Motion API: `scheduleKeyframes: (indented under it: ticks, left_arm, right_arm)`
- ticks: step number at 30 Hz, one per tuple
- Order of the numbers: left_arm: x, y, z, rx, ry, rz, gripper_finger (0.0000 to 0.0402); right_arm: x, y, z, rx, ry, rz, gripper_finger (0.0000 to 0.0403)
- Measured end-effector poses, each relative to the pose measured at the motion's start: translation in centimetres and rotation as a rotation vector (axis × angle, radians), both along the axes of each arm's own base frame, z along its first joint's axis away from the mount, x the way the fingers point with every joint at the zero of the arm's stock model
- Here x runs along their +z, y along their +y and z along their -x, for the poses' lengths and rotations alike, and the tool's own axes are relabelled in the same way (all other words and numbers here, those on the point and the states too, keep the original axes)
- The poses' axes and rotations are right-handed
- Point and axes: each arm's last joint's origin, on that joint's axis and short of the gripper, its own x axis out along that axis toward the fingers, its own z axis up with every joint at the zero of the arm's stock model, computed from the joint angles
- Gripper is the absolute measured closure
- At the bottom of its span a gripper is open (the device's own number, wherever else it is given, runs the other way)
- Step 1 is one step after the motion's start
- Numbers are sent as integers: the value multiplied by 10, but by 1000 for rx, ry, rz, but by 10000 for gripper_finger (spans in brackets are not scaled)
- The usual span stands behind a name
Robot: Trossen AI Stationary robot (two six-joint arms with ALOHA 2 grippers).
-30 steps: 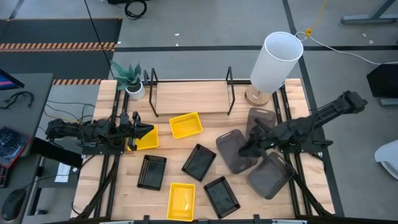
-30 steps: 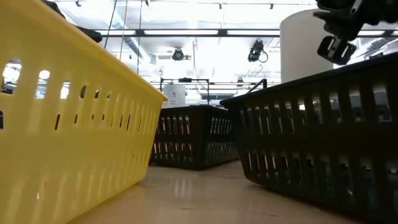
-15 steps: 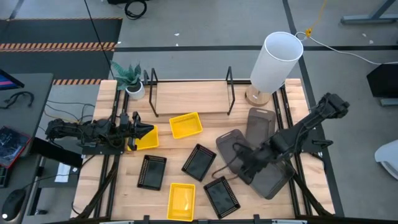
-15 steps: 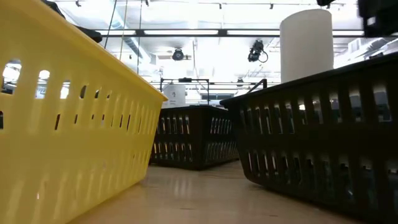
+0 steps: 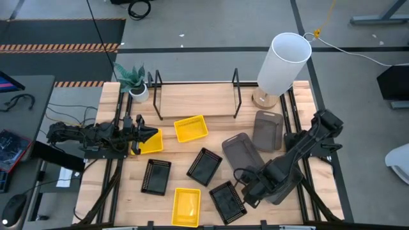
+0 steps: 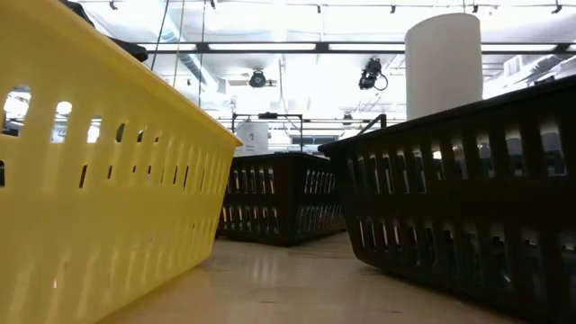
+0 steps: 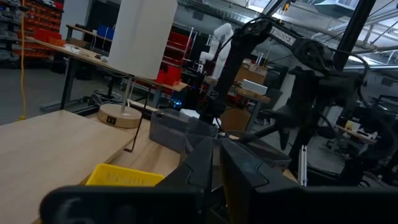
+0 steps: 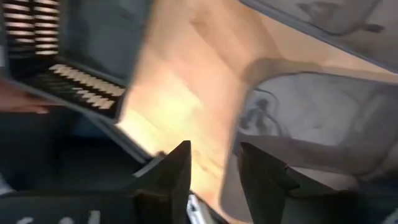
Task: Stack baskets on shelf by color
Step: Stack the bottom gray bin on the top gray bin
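Light-wood tabletop (image 5: 192,153), bare grain between scattered baskets, set on a grey floor with hazard-striped matting at the far left. At the far edge, the shelf (image 5: 195,101): a pale board between black wire uprights, with nothing stacked on it. Beside it a small potted plant (image 5: 133,82) and a tall white cylinder lamp (image 5: 283,62) on a round wooden base.

Three yellow baskets: one (image 5: 191,128) just in front of the shelf, one (image 5: 151,142) near the left arm, one (image 5: 186,206) at the near edge. Three black perforated baskets: (image 5: 156,176), (image 5: 205,166) and (image 5: 227,201), spread across the middle and near side. Three grey baskets on the right: (image 5: 267,130) standing apart near the lamp base, (image 5: 243,153) tilted toward the centre, and a third (image 5: 284,185) largely covered by the right arm.

Left claw (image 5: 148,135) held well above the table at the left side, by the yellow basket, fingers pressed together in the left wrist view. Right claw (image 5: 241,185) reached down between the near black basket and the covered grey basket; fingers (image 8: 174,171) spread a little apart, pinching nothing, bare wood showing between them.

From table height: yellow and black slotted walls close up, ceiling strip lights and racks beyond. Red storage bins and workbenches in the room behind.
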Motion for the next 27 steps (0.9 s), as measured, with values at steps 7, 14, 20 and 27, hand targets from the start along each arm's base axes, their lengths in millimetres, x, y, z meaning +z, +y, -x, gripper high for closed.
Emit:
scheduleKeyframes:
  ticks: [7, 14, 20, 27]
  left_arm:
    - [0, 0, 0, 1, 0, 0, 369]
    - [0, 0, 0, 0, 2, -1, 369]
    - [0, 0, 0, 0, -1, 0, 363]
    - [0, 0, 0, 0, 0, 0, 371]
  right_arm:
    - [-9, 6, 4, -35, 63, 35, 201]
    - [-17, 6, 7, -53, 106, 71, 175]
    - [-36, 4, 11, -81, 132, 59, 204]
    - [-52, 4, 14, -109, 115, 52, 244]
